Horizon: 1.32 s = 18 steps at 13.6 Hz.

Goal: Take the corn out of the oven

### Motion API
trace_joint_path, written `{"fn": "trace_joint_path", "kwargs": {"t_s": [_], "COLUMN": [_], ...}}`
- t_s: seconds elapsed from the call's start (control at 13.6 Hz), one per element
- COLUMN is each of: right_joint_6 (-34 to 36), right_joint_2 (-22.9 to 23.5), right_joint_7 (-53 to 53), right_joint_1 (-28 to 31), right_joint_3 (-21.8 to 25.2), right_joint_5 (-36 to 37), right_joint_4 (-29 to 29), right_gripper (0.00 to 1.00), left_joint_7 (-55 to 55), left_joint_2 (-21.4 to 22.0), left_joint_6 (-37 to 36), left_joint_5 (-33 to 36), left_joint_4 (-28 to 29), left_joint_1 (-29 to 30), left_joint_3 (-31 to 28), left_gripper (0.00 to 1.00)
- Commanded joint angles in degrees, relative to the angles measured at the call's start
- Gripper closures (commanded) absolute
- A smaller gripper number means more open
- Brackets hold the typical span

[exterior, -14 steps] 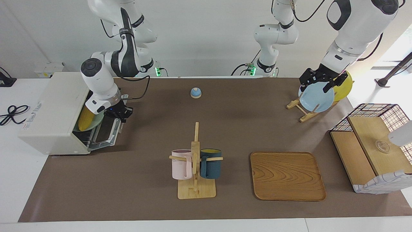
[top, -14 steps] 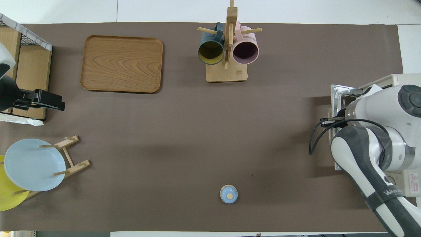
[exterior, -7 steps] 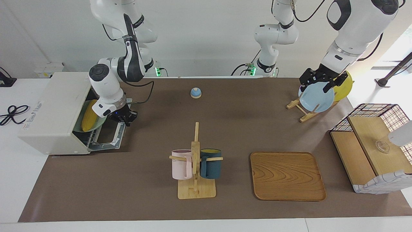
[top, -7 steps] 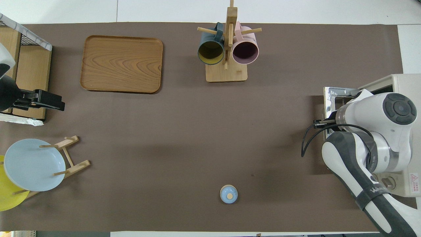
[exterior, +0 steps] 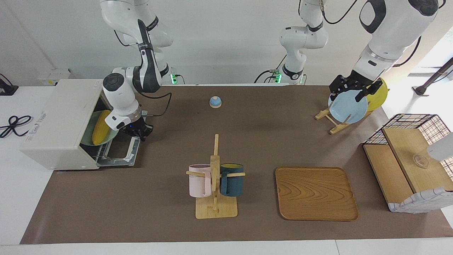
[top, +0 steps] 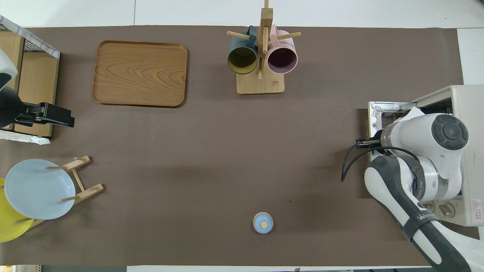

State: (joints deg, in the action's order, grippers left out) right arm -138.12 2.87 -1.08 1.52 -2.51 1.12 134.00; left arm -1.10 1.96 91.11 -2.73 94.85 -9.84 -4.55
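Now | corn [exterior: 99, 126]: smooth yellow cob inside open oven [exterior: 58, 122] | right claw [exterior: 136, 131]: grip unreadable

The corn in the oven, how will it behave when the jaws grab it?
The corn looks smooth and tapered, so it may slip toward its thin end. Being round, it would likely roll if nudged off its green plate. It seems stiff, probably light.

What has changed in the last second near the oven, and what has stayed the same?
The right tool has moved away from the oven, pulling its door down until it lies almost flat. The corn, earlier partly covered by the arm, now shows on a greenish plate inside. The left tool still waits by the wooden shelf. Nothing else moved.
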Motion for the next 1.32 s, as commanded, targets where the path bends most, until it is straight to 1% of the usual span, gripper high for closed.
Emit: {"fn": "trace_joint_path", "kwargs": {"t_s": [0.0, 0.22, 0.37, 0.44, 0.51, 0.66, 0.73, 0.88, 0.95, 1.1, 1.25], "right_joint_6": [-0.8, -1.7, -1.9, -3.2, -5.1, -5.9, -5.3, -4.0, -2.7, 0.5, 5.2], "right_joint_2": [-0.7, -0.5, -0.4, 0.1, 1.7, 2.3, 2.3, 2.3, 2.2, 2.1, 2.0], "right_joint_7": [-0.3, -1.5, -1.7, -1.8, -2.6, -4.8, -5.7, -5.9, -6.5, -7.1, -7.4], "right_joint_1": [1.9, 1.9, 1.9, 1.3, 0.2, -1.6, -2.5, -2.4, -2.7, -3.7, -4.2], "right_joint_3": [1.9, 1.8, 1.8, 1.8, 1.9, 1.9, 1.9, 1.8, 1.8, 1.8, 1.8], "right_joint_5": [3.4, 3.4, 2.9, 2.2, 1.3, 0.6, 0.6, 0.3, -1.2, -3.8, -3.9], "right_joint_4": [1.6, 3.2, 3.2, 3.3, 3.3, 3.1, 2.7, 2.1, 1.2, -0.6, -4.4], "right_gripper": [1.00, 1.00, 1.00, 1.00, 1.00, 1.00, 1.00, 1.00, 1.00, 1.00, 1.00], "left_joint_7": [0.0, 0.0, 0.0, 0.0, 0.0, 0.0, 0.0, 0.0, 0.0, 0.0, 0.0], "left_joint_2": [0.1, 0.1, 0.0, 0.0, 0.0, 0.1, 0.1, 0.1, 0.0, 0.1, 0.1], "left_joint_6": [-1.0, -1.1, -1.0, -1.0, -1.1, -1.1, -1.0, -1.0, -1.1, -1.1, -1.1], "left_joint_5": [0.2, 0.1, 0.1, 0.2, 0.1, 0.1, 0.2, 0.1, 0.1, 0.1, 0.1], "left_joint_4": [-0.7, -0.7, -0.7, -0.7, -0.7, -0.7, -0.8, -0.7, -0.7, -0.7, -0.7], "left_joint_1": [0.5, 0.5, 0.5, 0.5, 0.5, 0.5, 0.4, 0.5, 0.5, 0.5, 0.5], "left_joint_3": [0.3, 0.3, 0.3, 0.3, 0.3, 0.3, 0.3, 0.3, 0.3, 0.3, 0.3], "left_gripper": [0.00, 0.00, 0.00, 0.00, 0.00, 0.00, 0.00, 0.00, 0.00, 0.00, 0.00]}}
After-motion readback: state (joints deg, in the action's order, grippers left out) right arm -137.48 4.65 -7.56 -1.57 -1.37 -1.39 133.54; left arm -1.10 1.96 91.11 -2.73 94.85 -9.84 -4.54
